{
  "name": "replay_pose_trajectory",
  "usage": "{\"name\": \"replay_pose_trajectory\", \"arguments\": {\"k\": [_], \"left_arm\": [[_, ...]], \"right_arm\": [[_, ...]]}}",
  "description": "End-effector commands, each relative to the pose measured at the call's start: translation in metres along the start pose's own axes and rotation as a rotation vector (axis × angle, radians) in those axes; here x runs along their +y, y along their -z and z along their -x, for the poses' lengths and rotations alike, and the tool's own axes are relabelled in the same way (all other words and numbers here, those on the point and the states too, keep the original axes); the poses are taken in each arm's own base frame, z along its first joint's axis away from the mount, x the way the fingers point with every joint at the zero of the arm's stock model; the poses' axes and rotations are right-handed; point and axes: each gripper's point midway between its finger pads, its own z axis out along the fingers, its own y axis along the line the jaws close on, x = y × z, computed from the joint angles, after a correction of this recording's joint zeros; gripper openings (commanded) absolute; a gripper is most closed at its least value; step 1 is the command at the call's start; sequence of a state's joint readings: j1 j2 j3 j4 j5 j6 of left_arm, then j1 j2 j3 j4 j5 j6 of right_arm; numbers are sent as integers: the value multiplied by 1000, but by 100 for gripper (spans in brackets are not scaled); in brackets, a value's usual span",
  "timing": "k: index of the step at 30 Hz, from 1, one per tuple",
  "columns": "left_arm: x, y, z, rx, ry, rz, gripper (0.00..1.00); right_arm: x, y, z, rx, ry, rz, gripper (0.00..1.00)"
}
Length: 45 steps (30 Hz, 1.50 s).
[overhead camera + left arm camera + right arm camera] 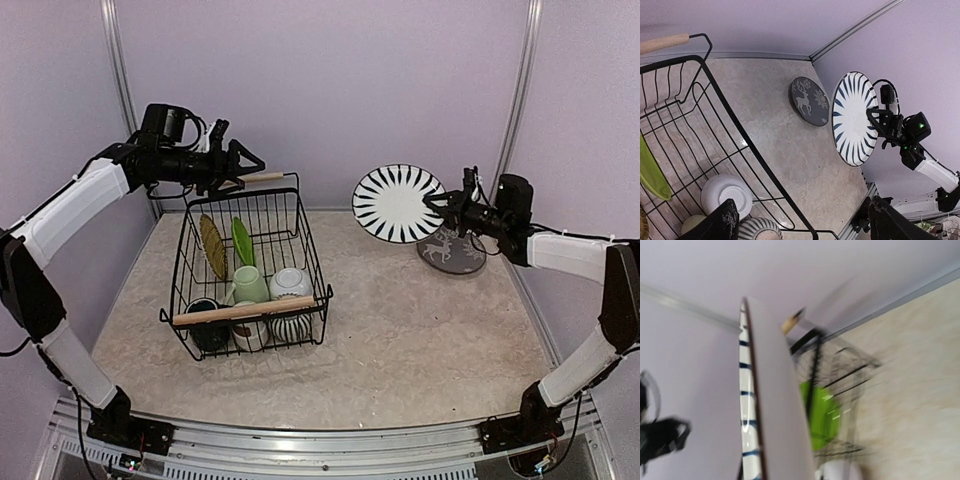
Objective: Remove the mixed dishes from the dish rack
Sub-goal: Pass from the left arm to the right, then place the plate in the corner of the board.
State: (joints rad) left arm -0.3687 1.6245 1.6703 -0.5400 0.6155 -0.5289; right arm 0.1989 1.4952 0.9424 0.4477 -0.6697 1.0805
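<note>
Right claw [447,205] clamped on the rim of the striped plate [397,203], plate upright in the air above a dark reindeer plate [452,250], left claw [250,162] spread wide, holding nothing (by the far wooden handle [262,177]), dish rack [318,262] on the bench [420,330].

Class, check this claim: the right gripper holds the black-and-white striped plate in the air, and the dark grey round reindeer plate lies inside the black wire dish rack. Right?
No: the dark grey round reindeer plate lies on the table outside the black wire dish rack, as the top external view shows. The right gripper does hold the black-and-white striped plate in the air.
</note>
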Motion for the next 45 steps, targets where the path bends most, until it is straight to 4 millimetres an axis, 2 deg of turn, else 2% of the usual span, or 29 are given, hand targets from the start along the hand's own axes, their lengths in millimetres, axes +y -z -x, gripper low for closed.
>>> {"name": "replay_pose_trajectory", "arguments": {"k": [1,7,17,21,25,34,38,41,45], "left_arm": [[15,21,1,-38,-63,148,87],[27,36,-1,-51,-106,252,93],[31,53,-7,-55,-146,315,97],[32,60,-12,-57,-154,336,98],[33,62,-15,-46,-153,349,98],[25,59,-19,-30,-164,353,99],[27,54,-21,-13,-173,368,99],[29,50,-22,-2,-179,374,99],[31,42,-25,21,-179,373,99]], "right_arm": [[-19,27,32,-95,14,-63,0],[-85,55,63,-189,-66,-202,0],[-175,85,96,-264,-154,-357,0],[-203,92,104,-280,-176,-397,0],[-231,88,105,-237,-194,-411,0],[-276,85,103,-148,-198,-454,1],[-295,89,98,-82,-173,-535,17],[-303,95,93,-32,-134,-616,36],[-313,115,90,38,-57,-782,61]]}}
